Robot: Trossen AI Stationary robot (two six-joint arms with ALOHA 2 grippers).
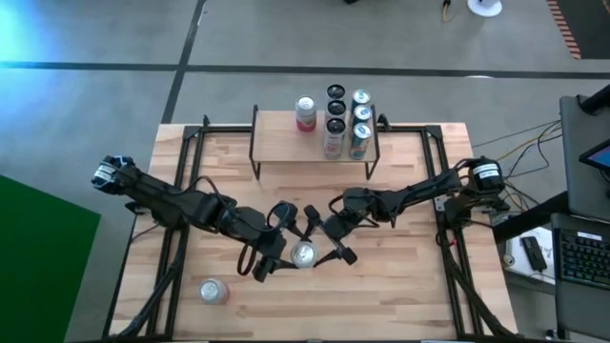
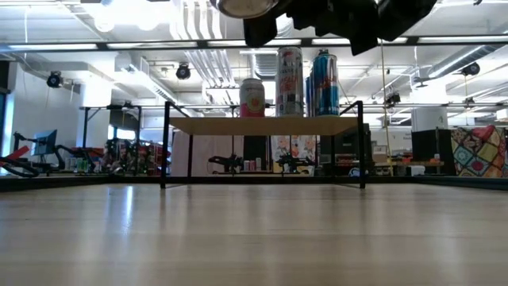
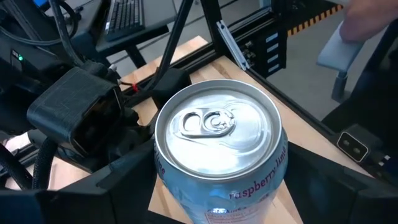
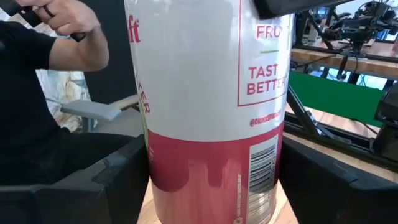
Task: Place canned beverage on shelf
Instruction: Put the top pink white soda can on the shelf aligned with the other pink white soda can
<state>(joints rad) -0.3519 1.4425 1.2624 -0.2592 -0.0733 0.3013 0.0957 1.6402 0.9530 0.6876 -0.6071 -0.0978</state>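
**Can held between two tools, mid-desk, shelf already crowded**

The slatted desk [image 1: 400, 286] carries the shelf [image 1: 276, 143] at its far edge. Seven cans already stand on the shelf's middle and right: a pink-and-white can [image 1: 305, 112], and beside it a cluster of six [image 1: 346, 121]. The left third of the plank is bare.

Both arms meet near the desk's middle, well in front of the shelf. The left tool [image 1: 286, 250] has its fingers around a silver-and-pink raspberry can [image 3: 217, 149], holding it upright with the tab up. The right tool [image 1: 329, 243] brackets the same can from the other side, its fingers [image 4: 112, 180] set wide just beside the can's wall; whether they press on it I cannot tell. The low view shows the can [image 2: 246, 6] lifted clear of the desk.

Another can [image 1: 213, 291] stands upright near the front left.

Risks, as I judge them: if one tool lets go before the other grips firmly, the can may drop or tilt. Carried toward the right half, it could knock the standing cans over.
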